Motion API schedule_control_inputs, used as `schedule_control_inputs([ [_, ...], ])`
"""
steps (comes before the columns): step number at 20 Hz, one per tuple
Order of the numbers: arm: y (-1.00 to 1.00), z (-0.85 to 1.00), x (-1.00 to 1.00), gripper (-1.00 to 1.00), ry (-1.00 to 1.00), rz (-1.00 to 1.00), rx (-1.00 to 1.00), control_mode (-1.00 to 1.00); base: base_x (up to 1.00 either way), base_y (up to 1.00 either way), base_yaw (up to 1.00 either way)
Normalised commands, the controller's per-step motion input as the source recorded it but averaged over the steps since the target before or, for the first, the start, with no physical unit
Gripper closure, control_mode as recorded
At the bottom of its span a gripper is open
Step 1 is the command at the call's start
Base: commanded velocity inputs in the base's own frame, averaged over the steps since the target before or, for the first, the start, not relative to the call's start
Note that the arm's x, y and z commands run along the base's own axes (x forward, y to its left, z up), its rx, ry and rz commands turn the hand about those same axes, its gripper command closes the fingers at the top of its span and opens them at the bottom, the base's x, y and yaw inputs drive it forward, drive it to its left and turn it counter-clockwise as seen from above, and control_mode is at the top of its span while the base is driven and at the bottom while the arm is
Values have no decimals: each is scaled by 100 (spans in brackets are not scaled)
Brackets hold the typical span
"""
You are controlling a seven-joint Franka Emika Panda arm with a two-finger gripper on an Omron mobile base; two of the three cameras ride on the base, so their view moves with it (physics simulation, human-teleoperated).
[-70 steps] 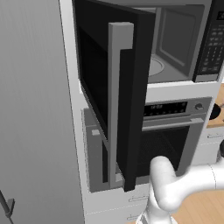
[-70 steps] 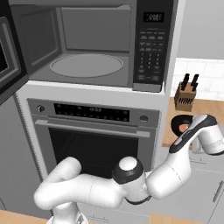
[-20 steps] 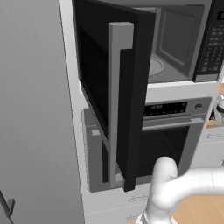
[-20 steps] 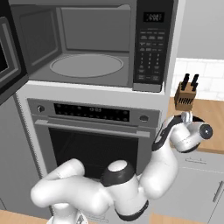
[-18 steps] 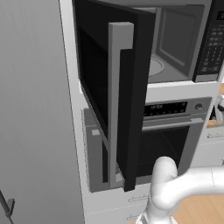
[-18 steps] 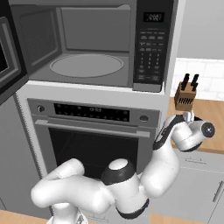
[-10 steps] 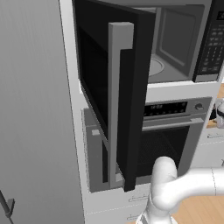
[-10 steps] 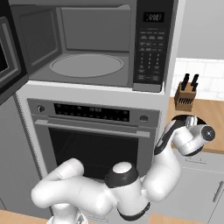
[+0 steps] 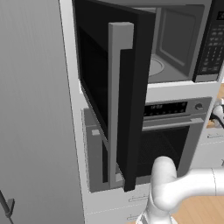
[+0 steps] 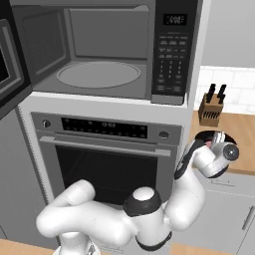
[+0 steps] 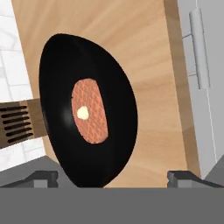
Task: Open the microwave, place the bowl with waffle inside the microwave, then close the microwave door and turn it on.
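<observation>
Microwave door (image 9: 109,96) stands open. Step in hand: reaching for the bowl (image 11: 87,109), which sits on the counter (image 11: 148,65) holding the waffle (image 11: 89,110). Gripper (image 11: 113,177) wide, empty; bowl at 11 o'clock. Next: descend, straddle rim, close.

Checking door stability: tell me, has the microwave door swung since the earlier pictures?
No. The microwave door stands open at the same angle, its lower corner overlapping the oven front as before.

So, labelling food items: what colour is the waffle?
Reddish-brown waffle with a pale yellow dab, clearest in the hand view.
</observation>
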Motion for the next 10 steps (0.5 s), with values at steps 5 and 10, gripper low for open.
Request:
schedule_control_inputs([
  [5,-68,-1,2,-100,0,0,13,-100,0,0,0],
  [10,-22,-10,12,-100,2,0,5,-100,0,0,0],
])
